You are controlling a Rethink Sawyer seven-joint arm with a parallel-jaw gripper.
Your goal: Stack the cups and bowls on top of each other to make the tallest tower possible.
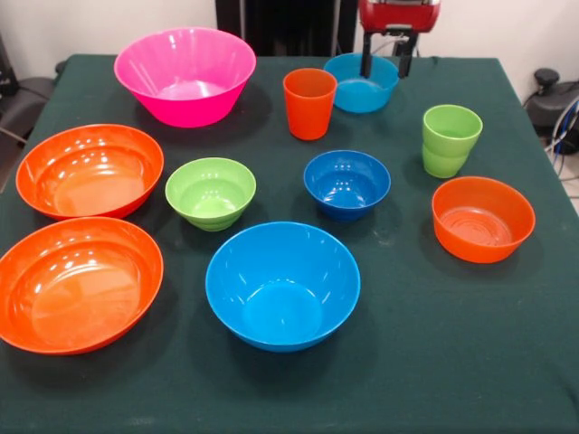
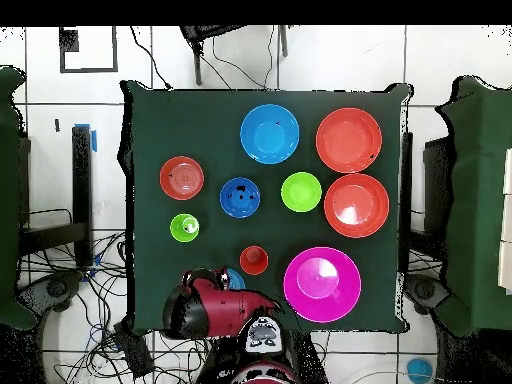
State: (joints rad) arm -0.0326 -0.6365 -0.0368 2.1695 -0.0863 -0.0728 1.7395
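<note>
All the bowls stand apart on the green cloth; no tower shows. The large pink bowl is at the back left. Two large orange bowls are at the left. The large blue bowl is at the front. The smaller lime green, dark blue and orange bowls sit mid-table. The orange cup stands upright. One lime green cup stands alone. My gripper hangs open just above the light blue bowl.
The red arm head covers most of the light blue bowl in the overhead view. Cables and dark chairs lie beside the table's edges. The orange cup stands close to the left of the light blue bowl.
</note>
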